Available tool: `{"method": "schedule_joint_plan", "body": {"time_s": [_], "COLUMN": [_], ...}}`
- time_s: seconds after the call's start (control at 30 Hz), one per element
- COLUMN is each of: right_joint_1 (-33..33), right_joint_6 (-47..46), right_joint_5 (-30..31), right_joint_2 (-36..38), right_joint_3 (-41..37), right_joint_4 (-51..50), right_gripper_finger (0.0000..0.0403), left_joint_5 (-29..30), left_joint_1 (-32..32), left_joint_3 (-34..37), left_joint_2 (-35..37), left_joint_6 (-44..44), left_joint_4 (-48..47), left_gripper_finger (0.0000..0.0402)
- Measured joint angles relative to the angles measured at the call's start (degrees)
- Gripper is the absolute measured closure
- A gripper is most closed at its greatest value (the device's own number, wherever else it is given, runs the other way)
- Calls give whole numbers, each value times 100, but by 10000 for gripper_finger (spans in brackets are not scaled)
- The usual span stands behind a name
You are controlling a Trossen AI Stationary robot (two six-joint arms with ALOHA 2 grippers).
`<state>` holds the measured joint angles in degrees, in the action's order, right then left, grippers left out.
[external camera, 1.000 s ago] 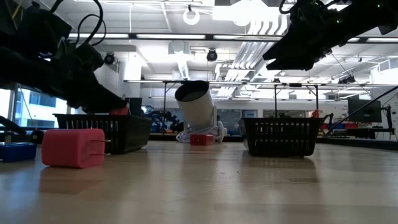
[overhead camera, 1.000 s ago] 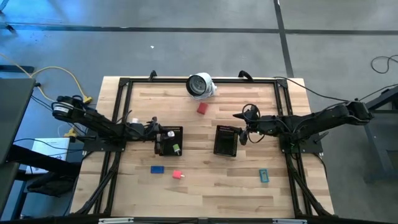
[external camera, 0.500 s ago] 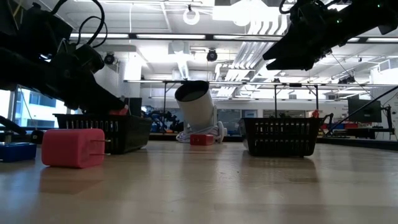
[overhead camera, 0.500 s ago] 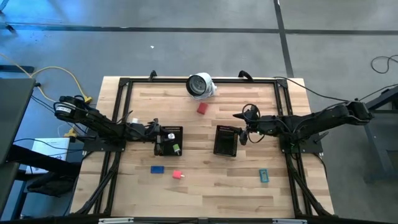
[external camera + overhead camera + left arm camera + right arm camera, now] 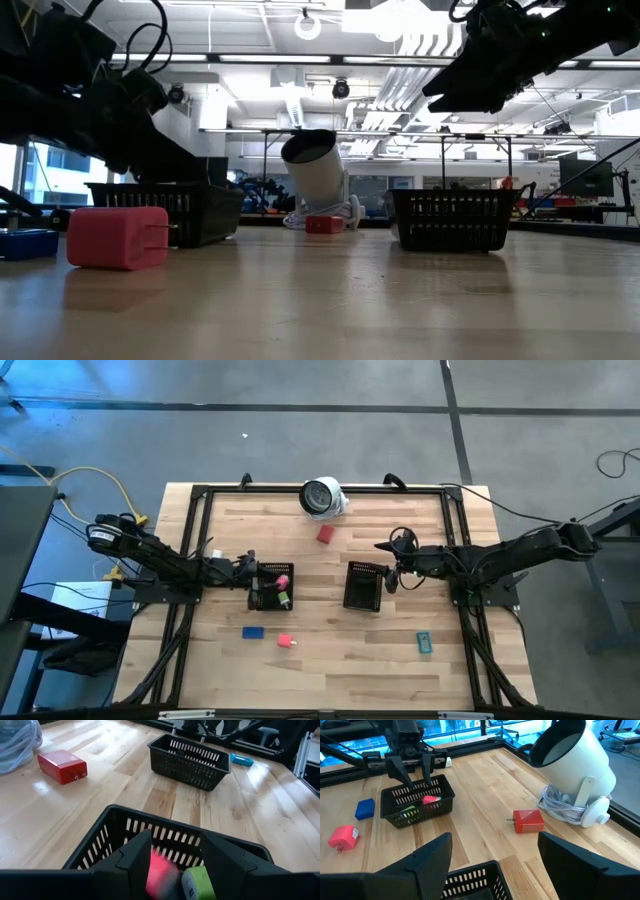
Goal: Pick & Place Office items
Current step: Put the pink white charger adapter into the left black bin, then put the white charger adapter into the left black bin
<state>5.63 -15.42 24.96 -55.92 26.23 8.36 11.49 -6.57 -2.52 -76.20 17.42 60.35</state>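
My left gripper [image 5: 254, 574] [image 5: 175, 840] hangs open over the left end of the left black mesh tray [image 5: 290, 570] [image 5: 115, 815]. A pink piece [image 5: 281, 581] [image 5: 431, 800] and a green piece [image 5: 283, 600] [image 5: 197, 882] sit inside that tray. In the left wrist view the pink piece [image 5: 162, 875] is blurred, below and between the fingers. My right gripper [image 5: 392, 575] [image 5: 494, 840] is open above the right edge of the right tray [image 5: 362, 600]. Loose on the table are a red piece [image 5: 325, 534], a blue piece [image 5: 252, 631], a pink piece [image 5: 286, 641] and a teal piece [image 5: 424, 643].
A white round object [image 5: 322, 497] with a dark face lies tipped at the far edge, a coiled cable under it [image 5: 565, 807]. A black frame [image 5: 200, 495] runs round the table. Bare wood lies between the trays and along the near edge.
The pink piece that showed at my left gripper's tip above the tray rim has left the fingers and dropped into the left tray, beside the green piece. My left gripper has stayed over the tray's left end. My right arm has kept still.
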Motion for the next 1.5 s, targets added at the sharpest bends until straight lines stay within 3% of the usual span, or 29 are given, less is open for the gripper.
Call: {"method": "schedule_joint_plan", "body": {"time_s": [0.27,0.6,0.83,0.93,1.27,1.4,1.5], "right_joint_1": [0,0,0,0,0,0,0], "right_joint_6": [0,0,0,-24,-35,-39,-42], "right_joint_5": [-1,-3,-3,-5,-5,-5,-5], "right_joint_2": [0,0,-1,-2,0,-2,-2], "right_joint_3": [1,1,1,1,1,1,1], "right_joint_4": [0,-2,-92,-119,-160,-157,-156], "right_gripper_finger": [121,121,121,121,121,121,121], "left_joint_5": [4,-66,200,272,937,1056,1073], "left_joint_1": [0,0,0,2,0,0,0], "left_joint_3": [0,-2,-2,-4,-161,-452,-574], "left_joint_2": [0,75,1162,1892,4441,5067,5182], "left_joint_6": [-101,-877,-1872,-2000,-1738,-1571,-1497], "left_joint_4": [126,1392,1438,772,-2980,-4224,-4634], "left_gripper_finger": [235,225,216,215,215,215,215]}}
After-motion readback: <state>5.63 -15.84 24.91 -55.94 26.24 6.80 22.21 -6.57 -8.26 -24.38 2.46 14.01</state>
